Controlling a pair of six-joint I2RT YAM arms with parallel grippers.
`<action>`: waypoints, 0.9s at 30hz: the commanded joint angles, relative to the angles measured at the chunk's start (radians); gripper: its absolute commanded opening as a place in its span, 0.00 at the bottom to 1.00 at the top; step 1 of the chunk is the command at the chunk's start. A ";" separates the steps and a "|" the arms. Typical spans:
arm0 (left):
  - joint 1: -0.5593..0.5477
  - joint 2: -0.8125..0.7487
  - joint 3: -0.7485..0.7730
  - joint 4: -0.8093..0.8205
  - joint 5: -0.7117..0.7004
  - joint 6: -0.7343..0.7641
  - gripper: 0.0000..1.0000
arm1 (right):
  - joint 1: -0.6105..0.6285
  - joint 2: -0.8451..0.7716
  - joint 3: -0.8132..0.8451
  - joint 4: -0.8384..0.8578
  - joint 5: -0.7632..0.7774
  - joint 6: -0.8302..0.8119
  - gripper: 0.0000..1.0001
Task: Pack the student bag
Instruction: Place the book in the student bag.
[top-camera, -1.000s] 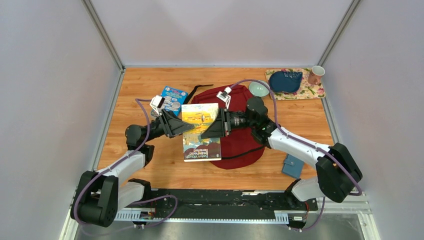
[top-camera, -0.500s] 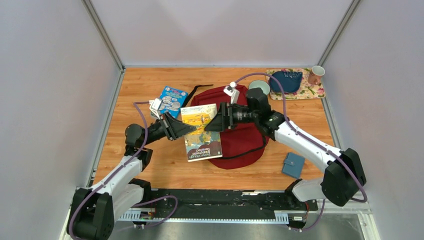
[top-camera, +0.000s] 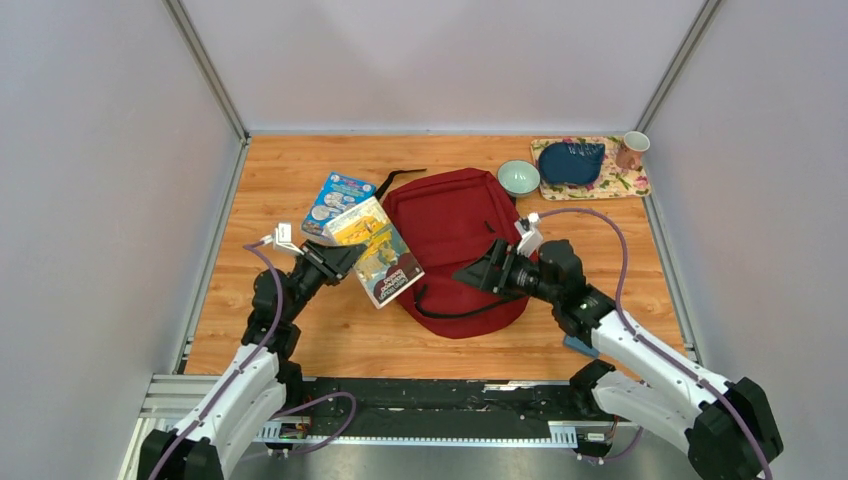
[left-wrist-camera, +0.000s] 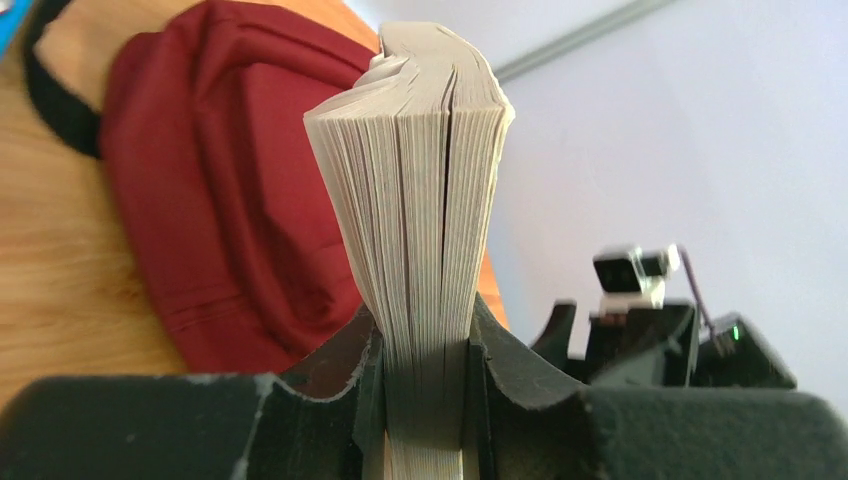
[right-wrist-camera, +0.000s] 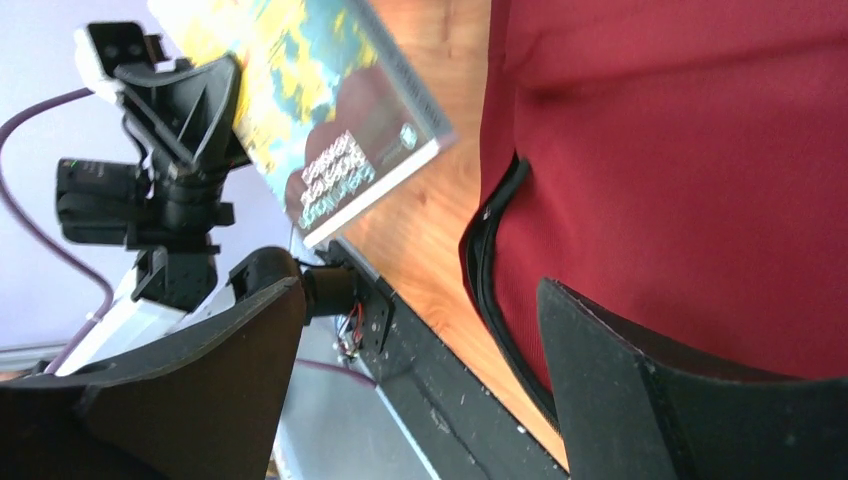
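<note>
Just left of centre in the overhead view, the left claw (top-camera: 348, 258) clamps a paperback book (top-camera: 385, 262) by its page edge. The right claw (top-camera: 472, 272) gapes empty over the bag (top-camera: 450, 225), which lies mid-frame. The book looks ready for packing; next the right claw likely takes hold of it.

The student bag (top-camera: 450, 225), a large dark red fabric backpack, lay flat near the middle of the wooden table (top-camera: 260, 180); black straps showed at its far-left corner and near edge.
</note>
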 joint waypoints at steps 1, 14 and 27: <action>-0.002 -0.017 -0.016 0.216 -0.152 -0.147 0.00 | 0.098 -0.079 -0.126 0.275 0.102 0.197 0.89; -0.043 0.007 -0.020 0.435 -0.207 -0.280 0.00 | 0.225 0.151 -0.078 0.536 0.168 0.346 0.89; -0.102 0.040 -0.046 0.552 -0.240 -0.307 0.00 | 0.274 0.412 0.018 0.863 0.150 0.440 0.90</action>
